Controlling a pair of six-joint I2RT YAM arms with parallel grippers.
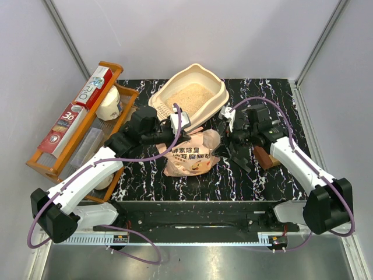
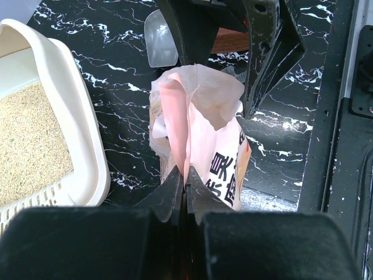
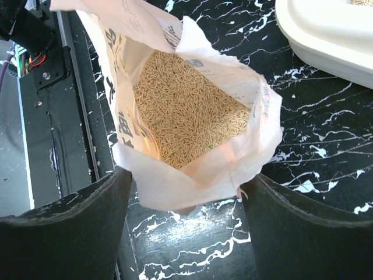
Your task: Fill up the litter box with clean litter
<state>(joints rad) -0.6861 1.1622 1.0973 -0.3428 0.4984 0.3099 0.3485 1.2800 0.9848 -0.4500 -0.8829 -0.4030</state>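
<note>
The bag sits at the centre of the top view, just below the litter box, which lies at the upper middle with a layer of clean litter already in it; more of the same pale grain shows inside the open bag in the right wrist view; judging by its creases, the bag is thin, soft film that will sag and fold wherever it is not held, and it is probably a little slippery; the loose grains make it bottom-heavy and will shift and run as soon as it tips; the sensible hold is on the lip of the mouth at two opposite sides, so the opening stays spread and the pour can be aimed over the box rim; a grip lower down may be needed to lift the weight

The left gripper reaches in from the left of the top view, its jaws pressed together on a fold of the bag's upper edge; the right gripper comes from the right, wrist angled down over the bag's mouth, its jaws apart with the near lip between them; whether the fingers touch the film I cannot tell
</note>
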